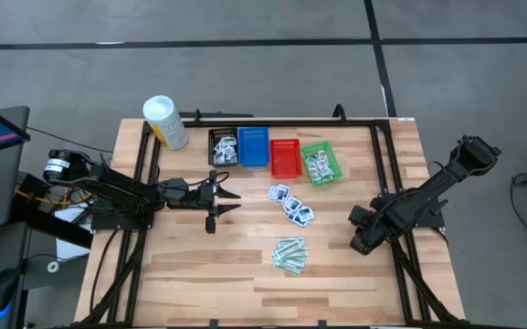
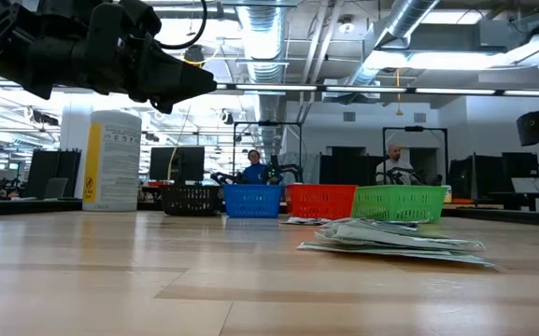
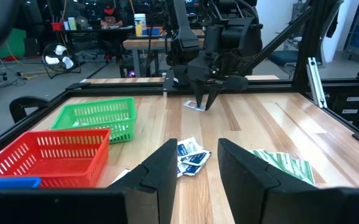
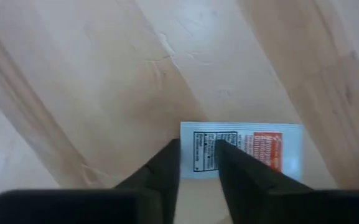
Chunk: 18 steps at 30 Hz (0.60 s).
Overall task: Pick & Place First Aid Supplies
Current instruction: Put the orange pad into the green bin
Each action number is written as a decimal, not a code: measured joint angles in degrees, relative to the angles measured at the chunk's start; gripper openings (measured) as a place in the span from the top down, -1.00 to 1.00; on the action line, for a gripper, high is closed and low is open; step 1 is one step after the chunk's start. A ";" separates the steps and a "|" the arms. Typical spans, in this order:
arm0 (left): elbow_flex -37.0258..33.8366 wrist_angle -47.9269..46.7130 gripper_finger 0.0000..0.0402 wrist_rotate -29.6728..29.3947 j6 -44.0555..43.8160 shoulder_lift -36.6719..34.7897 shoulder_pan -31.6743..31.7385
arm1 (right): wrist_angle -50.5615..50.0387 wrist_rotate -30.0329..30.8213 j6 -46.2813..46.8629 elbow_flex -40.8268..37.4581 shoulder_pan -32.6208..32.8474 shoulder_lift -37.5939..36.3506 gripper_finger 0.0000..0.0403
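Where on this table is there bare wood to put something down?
The wooden table is bare along its near edge, below the narrow pale-green strips. Crowded: the row of small mesh baskets at the far edge and the blue-printed white packets just before them.

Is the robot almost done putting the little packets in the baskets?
Not yet. Some white packets already sit in the black mesh basket and green mesh basket. The right end effector is at a red-printed packet. Blue-printed packets and pale-green strips wait on the table.

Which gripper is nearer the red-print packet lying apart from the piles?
Right. The right gripper is directly over the red-print packet, fingers at its edge; the left gripper hovers across the table near the baskets.
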 joint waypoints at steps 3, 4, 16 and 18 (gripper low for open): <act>0.00 0.01 0.42 0.01 0.00 0.00 0.00 | 0.38 -0.22 -0.39 0.00 0.01 0.00 0.73; 0.00 0.01 0.42 0.01 0.00 0.00 0.00 | 0.47 -0.29 -0.46 0.00 0.01 0.00 0.81; 0.00 0.01 0.42 -0.01 0.00 0.00 0.00 | -0.96 3.83 -3.91 3.09 0.01 0.46 0.98; 0.00 0.01 0.42 0.01 0.00 0.00 0.01 | -0.93 8.07 -5.81 4.87 -0.21 0.24 0.98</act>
